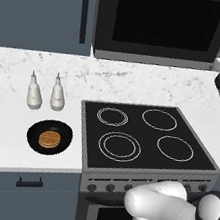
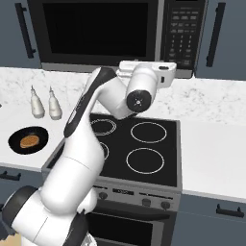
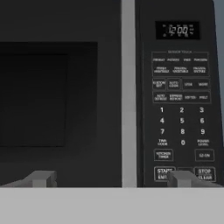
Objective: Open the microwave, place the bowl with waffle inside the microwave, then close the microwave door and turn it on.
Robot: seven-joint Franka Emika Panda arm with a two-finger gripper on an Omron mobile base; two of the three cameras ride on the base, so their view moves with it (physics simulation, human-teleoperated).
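Two white bottles [image 1: 45, 92] stand behind the bowl [image 1: 49, 137]; fingers [image 3: 43, 178] wide, seemingly near the shut microwave door [image 3: 61, 94].

The microwave [image 3: 131, 87] stands right in front of my tool, black, with its button panel on the right. The microwave door [image 3: 61, 96] is shut, its dark glass flat and upright. Far below my tool, to its left, the black bowl [image 1: 49, 137] sits on the tabletop with the golden waffle [image 1: 49, 139] lying flat inside.

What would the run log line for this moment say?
stage: approaching microwave | microwave door: shut | gripper: open, empty, facing door edge | bowl with waffle: on counter left of stovetop
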